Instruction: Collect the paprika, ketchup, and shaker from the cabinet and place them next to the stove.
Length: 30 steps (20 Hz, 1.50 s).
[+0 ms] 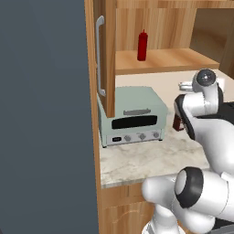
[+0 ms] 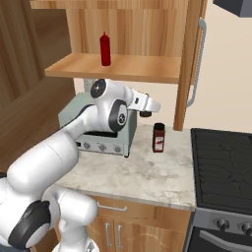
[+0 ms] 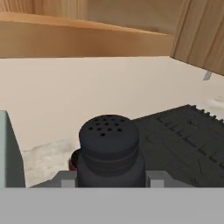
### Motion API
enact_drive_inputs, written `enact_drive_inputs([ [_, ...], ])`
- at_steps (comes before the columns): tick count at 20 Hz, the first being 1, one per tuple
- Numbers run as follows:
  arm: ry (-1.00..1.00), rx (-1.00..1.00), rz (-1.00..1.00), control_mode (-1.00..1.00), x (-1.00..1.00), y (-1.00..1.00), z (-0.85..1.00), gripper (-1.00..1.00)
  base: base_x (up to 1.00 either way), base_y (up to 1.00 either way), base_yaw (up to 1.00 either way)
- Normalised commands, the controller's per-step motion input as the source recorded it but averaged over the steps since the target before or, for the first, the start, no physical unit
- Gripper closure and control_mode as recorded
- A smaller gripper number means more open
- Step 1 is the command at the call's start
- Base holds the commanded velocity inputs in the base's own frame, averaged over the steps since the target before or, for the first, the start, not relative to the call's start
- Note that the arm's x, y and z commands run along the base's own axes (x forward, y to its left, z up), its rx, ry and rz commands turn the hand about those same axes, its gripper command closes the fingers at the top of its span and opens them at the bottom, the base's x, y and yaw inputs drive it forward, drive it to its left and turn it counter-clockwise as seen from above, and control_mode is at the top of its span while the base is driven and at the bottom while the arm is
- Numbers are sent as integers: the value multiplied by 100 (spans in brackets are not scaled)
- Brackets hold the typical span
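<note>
A grey wall fills the left of the left base view. Beside it hangs the open cabinet door [image 1: 106, 55] with its grey bar handle, its lower edge overlapping the top of the green toaster oven [image 1: 132, 116] on the counter [image 1: 137, 160]. On the cabinet shelf [image 2: 118, 67] the ketchup [image 2: 105, 48] stands upright and alone, toward the left end in the right base view.

The arm reaches out over the counter. In the left base view its own links cover the gripper, and the paprika [image 1: 176, 121] shows only as a dark sliver at the wrist. In the right base view the gripper [image 2: 146, 112] hangs above the counter with a dark lump under it, too small to make out.

The hand view settles it: the shaker [image 3: 109, 151] sits between the finger tips [image 3: 68, 179], pinched at its sides, its holed top facing the camera and its base cut off by the bottom edge. A reddish bit peeks out behind its left side.

The paprika [image 2: 158, 137] stands upright on the counter, below and just right of the gripper, near the stove [image 2: 224, 167], whose right part runs out of frame.
</note>
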Motion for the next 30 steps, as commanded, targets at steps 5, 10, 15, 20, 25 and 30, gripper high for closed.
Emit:
enact_drive_inputs([
  [5,1,1,14,-100,12,-25,-52,100,0,0,0],
  [10,1,5,16,-100,17,-46,-42,100,0,0,0],
  [15,0,2,13,-100,4,-38,-35,100,0,0,0],
  [20,0,2,13,-100,0,-37,-39,100,0,0,0],
  [25,0,0,10,-100,0,-20,-48,100,0,0,0],
  [30,-1,0,3,-100,-1,-16,-35,100,0,0,0],
])
